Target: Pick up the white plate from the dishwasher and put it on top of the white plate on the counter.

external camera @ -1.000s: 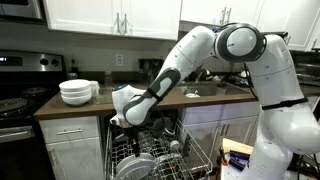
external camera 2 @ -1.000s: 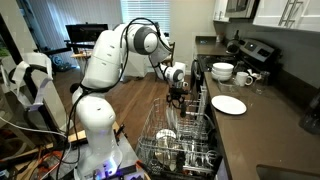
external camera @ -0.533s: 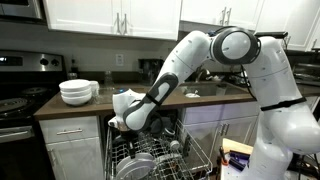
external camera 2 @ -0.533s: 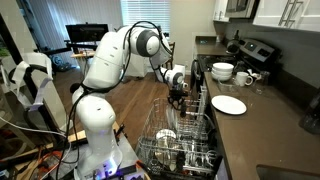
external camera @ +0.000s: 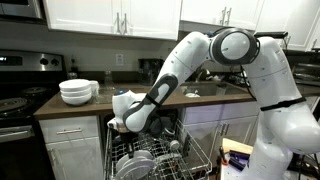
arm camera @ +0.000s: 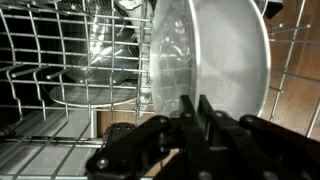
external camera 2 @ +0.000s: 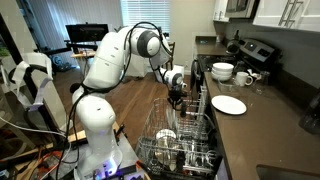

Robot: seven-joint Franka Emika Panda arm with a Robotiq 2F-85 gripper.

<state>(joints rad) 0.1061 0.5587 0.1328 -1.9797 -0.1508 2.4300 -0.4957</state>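
A white plate (arm camera: 232, 55) stands on edge in the wire dishwasher rack (external camera: 165, 162) (external camera 2: 182, 142). In the wrist view my gripper (arm camera: 199, 100) reaches down from above, its two black fingers shut on the plate's top rim. Down in the rack in both exterior views, the gripper (external camera: 125, 127) (external camera 2: 178, 98) shows just above the plate it holds. The other white plate (external camera 2: 228, 104) lies flat on the counter beside the dishwasher.
Clear glassware (arm camera: 95, 60) sits in the rack to the left of the plate. Stacked white bowls (external camera: 77, 92) (external camera 2: 223, 71) and a mug (external camera 2: 246, 78) stand on the counter near the stove (external camera: 18, 102). Rack tines surround the gripper.
The jaws have closed from wide apart onto the plate's rim. The arm has stayed almost in place over the rack.
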